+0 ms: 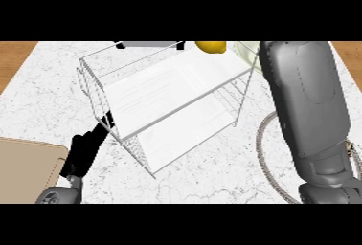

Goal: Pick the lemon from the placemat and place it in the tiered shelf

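Observation:
The yellow lemon [210,46] shows at the top edge of the head view, over the far corner of the white wire tiered shelf [170,103]. My right forearm [311,105] stretches up the right side to that edge, beside the lemon. Its hand is cut off by the picture's top, so I cannot tell whether the lemon is held. The round placemat [264,143] with a braided rim lies under this forearm, mostly hidden. My left hand [86,150] rests open at the shelf's near left corner, fingers straight.
A tan board [25,167] lies at the lower left. A pale rounded dish [245,56] sits behind the shelf's right corner. A grey object with black ends [148,44] lies at the far edge. Wood [14,60] borders the marble counter.

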Robot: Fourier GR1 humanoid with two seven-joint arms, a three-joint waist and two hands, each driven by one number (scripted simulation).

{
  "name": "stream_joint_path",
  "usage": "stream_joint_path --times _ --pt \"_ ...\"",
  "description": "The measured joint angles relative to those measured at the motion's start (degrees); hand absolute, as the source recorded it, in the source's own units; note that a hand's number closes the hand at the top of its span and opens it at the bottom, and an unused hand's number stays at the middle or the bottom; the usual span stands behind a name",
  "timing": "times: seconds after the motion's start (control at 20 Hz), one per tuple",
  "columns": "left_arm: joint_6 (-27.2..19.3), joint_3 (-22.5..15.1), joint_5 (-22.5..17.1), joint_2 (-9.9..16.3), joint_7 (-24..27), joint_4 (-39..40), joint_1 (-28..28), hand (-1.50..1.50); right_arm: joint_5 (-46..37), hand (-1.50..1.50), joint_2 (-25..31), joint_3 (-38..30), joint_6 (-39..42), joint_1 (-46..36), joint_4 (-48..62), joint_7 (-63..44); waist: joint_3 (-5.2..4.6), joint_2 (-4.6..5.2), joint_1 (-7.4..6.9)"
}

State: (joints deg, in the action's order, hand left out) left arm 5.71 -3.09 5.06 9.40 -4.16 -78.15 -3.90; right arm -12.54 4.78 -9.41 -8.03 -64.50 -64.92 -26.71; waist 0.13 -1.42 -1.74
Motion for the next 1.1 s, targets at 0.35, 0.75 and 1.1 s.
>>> stream_joint_path --times 0.35,0.75,1.1 --pt "-0.9 0.3 0.5 -0.3 0.7 -0.4 1.7 0.0 -0.6 -1.5 0.9 -5.2 -10.0 2.8 -1.0 1.8 -0.17 0.78 1.24" --pt "-0.5 1.9 -0.1 0.4 1.4 -0.6 2.1 0.0 4.7 -1.5 13.5 -12.4 -2.6 12.8 -7.4 -2.1 0.04 1.04 2.4" --pt "-0.4 1.7 0.3 0.3 1.6 -2.1 3.3 0.0 14.5 -1.5 23.5 -19.5 11.1 22.3 -8.7 3.9 0.0 1.23 2.07"
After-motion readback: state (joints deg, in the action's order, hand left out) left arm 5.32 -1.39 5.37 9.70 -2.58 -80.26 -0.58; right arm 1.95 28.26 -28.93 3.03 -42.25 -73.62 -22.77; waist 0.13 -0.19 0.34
